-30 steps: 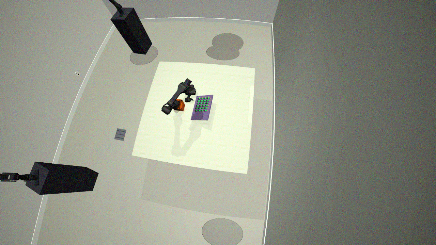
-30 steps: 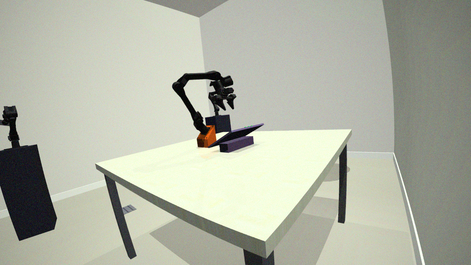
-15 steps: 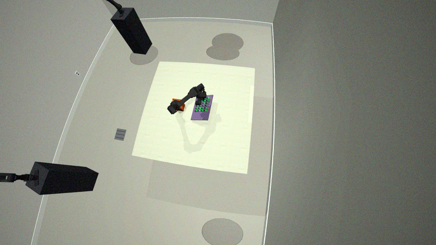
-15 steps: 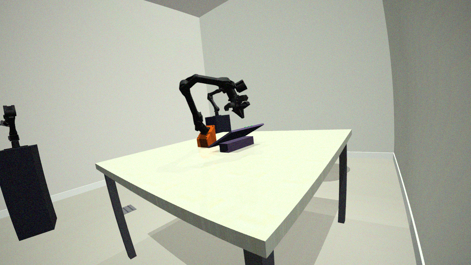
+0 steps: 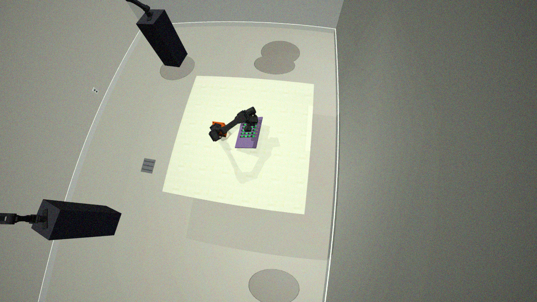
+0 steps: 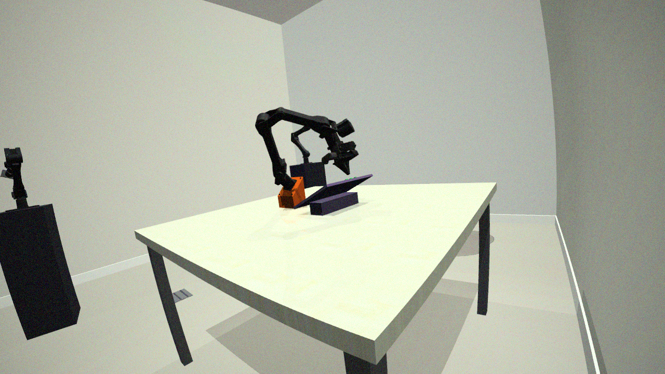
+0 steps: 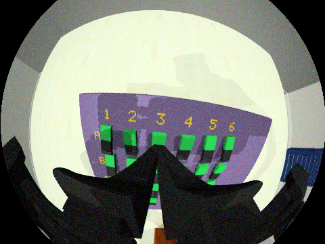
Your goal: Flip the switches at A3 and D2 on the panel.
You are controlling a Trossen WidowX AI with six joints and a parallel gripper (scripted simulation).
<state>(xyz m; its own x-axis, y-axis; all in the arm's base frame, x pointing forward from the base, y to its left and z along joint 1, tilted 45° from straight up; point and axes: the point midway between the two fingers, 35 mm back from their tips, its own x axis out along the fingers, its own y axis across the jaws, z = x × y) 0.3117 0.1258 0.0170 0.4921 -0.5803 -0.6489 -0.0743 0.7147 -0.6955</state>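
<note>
Now the jaws are clenched on nothing. Their tip sits just at 6 o'clock of the A3 switch (image 7: pixel 159 138) on the purple panel (image 7: pixel 253 131).

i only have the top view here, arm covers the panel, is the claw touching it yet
Observer: Not yet by the side view: the claw hangs just above the raised far edge of the purple panel, with a gap showing.
Operator: open or shut
Observer: Shut, holding nothing. In the wrist view the two fingers meet in one point.
Operator: over which switch
Observer: That point sits just under the column 3 switch in row A, in line with the printed 3.
</note>
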